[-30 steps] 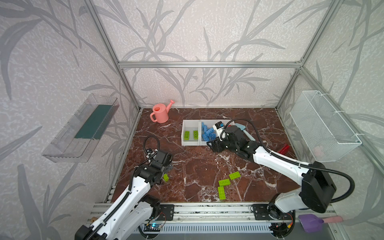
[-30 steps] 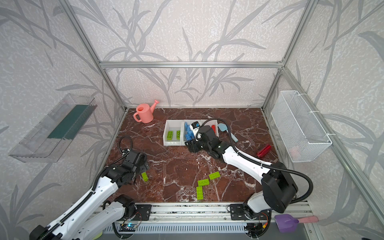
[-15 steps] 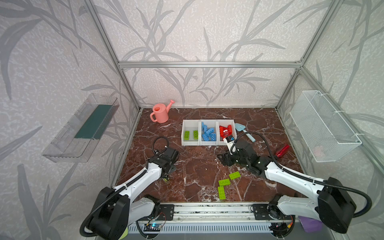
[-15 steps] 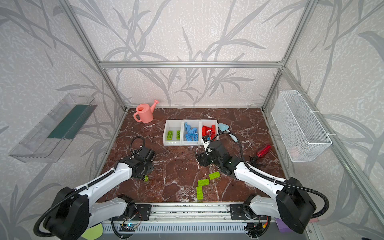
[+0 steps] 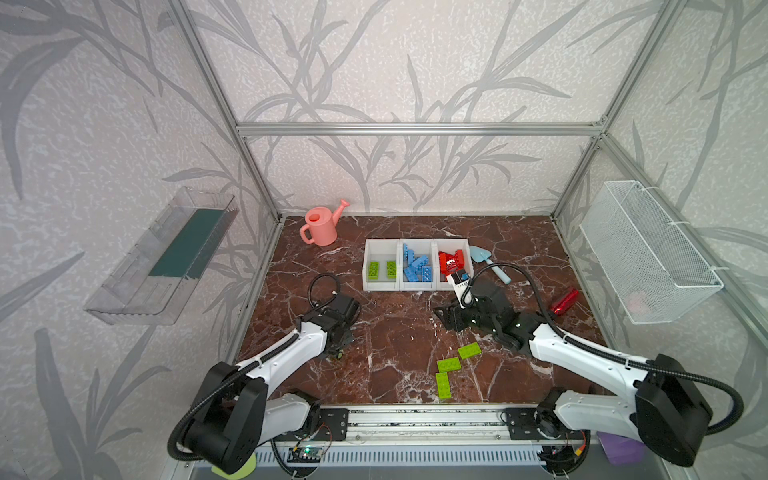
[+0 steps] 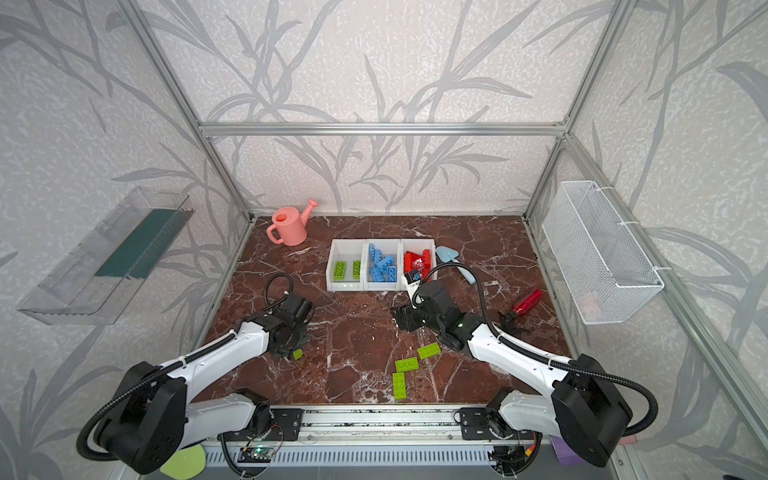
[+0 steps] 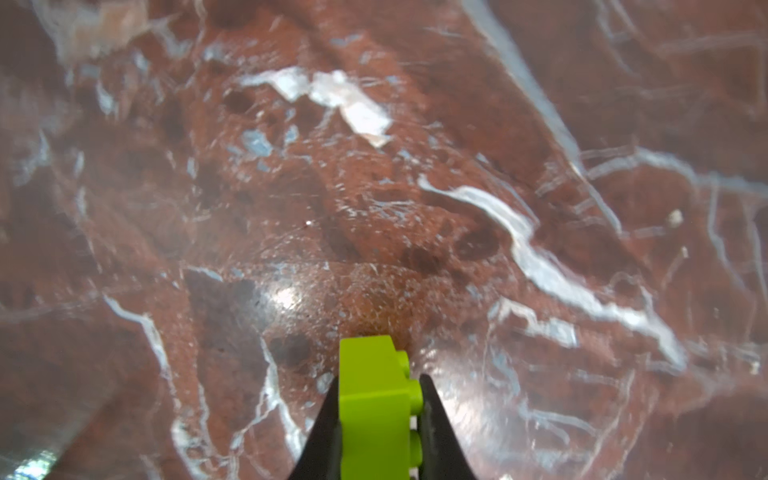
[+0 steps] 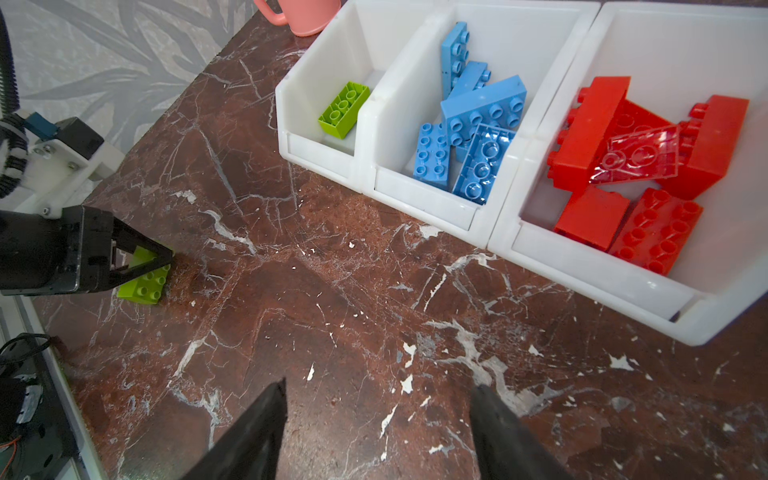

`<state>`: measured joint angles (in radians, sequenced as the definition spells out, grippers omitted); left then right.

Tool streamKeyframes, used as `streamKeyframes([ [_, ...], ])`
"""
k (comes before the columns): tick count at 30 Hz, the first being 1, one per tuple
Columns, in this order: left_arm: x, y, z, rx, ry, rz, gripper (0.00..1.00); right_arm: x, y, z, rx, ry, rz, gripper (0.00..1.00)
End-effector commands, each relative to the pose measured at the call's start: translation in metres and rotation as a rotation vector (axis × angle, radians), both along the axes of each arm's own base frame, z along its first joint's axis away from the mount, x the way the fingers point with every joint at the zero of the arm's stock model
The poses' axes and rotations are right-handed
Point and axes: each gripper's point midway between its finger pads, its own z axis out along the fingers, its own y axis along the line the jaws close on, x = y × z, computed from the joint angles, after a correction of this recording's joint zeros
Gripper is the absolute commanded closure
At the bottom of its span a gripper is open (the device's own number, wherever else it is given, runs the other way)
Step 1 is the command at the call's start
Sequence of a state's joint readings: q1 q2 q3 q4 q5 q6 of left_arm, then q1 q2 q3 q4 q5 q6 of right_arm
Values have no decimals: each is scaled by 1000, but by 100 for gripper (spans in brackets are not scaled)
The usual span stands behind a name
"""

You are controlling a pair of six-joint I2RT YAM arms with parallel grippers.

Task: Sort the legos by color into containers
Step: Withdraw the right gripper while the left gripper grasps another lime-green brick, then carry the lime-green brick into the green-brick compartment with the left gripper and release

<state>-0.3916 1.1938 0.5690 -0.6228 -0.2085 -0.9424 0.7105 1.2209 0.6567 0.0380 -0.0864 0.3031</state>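
My left gripper (image 7: 378, 399) is shut on a lime green lego (image 7: 374, 407) low over the table at the front left; in a top view only a green corner (image 6: 297, 354) shows beneath it. My right gripper (image 8: 378, 399) hangs open and empty over bare table in front of the containers (image 5: 417, 286). The left bin holds two green legos (image 5: 374, 270), the middle one blue legos (image 5: 417, 266), the right one red legos (image 5: 451, 259). Three more green legos (image 5: 449, 365) lie near the front edge, close to my right arm.
A pink watering can (image 5: 322, 222) stands at the back left. A light blue trowel (image 5: 482, 255) lies beside the red bin and a shiny red object (image 5: 564, 300) at the right. A wire basket (image 5: 648, 257) and a clear tray (image 5: 166, 257) hang on the side walls.
My left gripper has come down and shut on the green lego. My right arm has drawn back from the bins to the middle of the table, still open.
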Motion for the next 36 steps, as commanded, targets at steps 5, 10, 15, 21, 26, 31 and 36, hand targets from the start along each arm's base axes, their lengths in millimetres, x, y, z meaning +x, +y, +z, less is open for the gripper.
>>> streamKeyframes([
  [5,23,-5,44,-14,-102,-14,100,1,-2,3,24,-17,-12,29],
  [10,58,-21,79,-33,-164,-62,99,-1,1,3,45,-7,-3,29],
  [15,102,-47,102,-51,-177,-145,99,-2,2,3,64,-5,-4,29],
  [21,158,-74,119,-45,-190,-219,98,-2,2,1,62,-1,-4,29],
  [26,200,-98,123,-57,-180,-287,96,-2,1,2,59,-8,-8,29],
  [31,234,-115,122,-61,-182,-325,94,-1,0,1,55,-11,-12,29],
  [36,255,-127,107,-57,-143,-356,87,0,-3,4,53,-21,-21,28],
])
